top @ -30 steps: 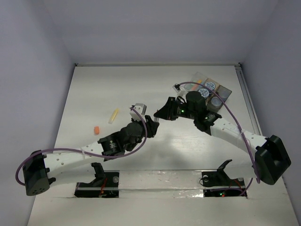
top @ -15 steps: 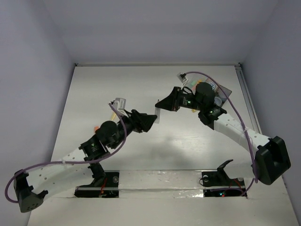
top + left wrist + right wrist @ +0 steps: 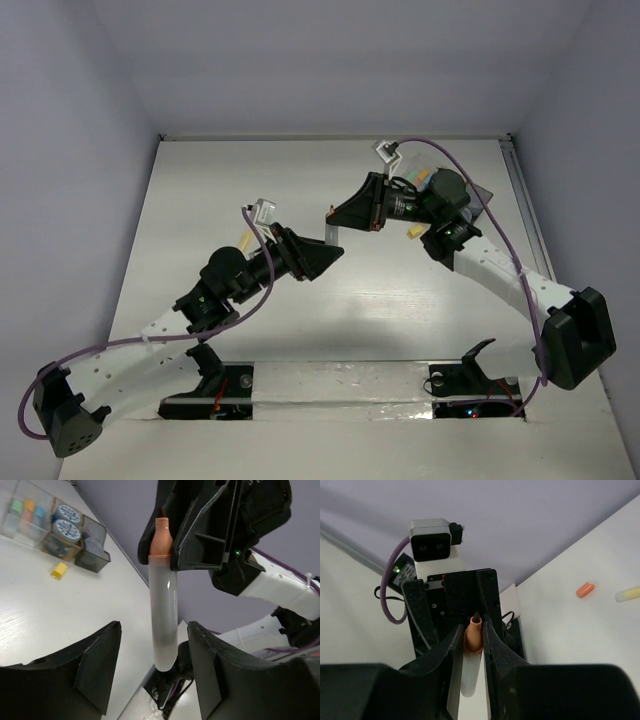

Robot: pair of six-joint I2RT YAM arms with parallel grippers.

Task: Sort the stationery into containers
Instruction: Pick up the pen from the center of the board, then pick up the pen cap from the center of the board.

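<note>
**Stick held mid-air between the two grippers**

I see the right gripper (image 3: 472, 630) clamped on the orange tip of the stick (image 3: 163, 615). Its long axis runs straight from that gripper toward the left gripper (image 3: 154, 625). The clear end sits between the left fingers (image 3: 95, 665), which stand wide with a gap on both sides. The stick hangs above the middle of the white table (image 3: 200, 180), with pale lilac walls (image 3: 320, 60) around.

At the far right are the clear box (image 3: 25, 515) with coloured blocks inside, two blue-white jars (image 3: 67, 522) and the dark tray (image 3: 92, 552). A yellow block (image 3: 59, 570) lies loose just beside them. An orange block (image 3: 585, 589) and a yellow stick (image 3: 627, 594) lie on the left side. The arms hide part of the containers from above.
</note>
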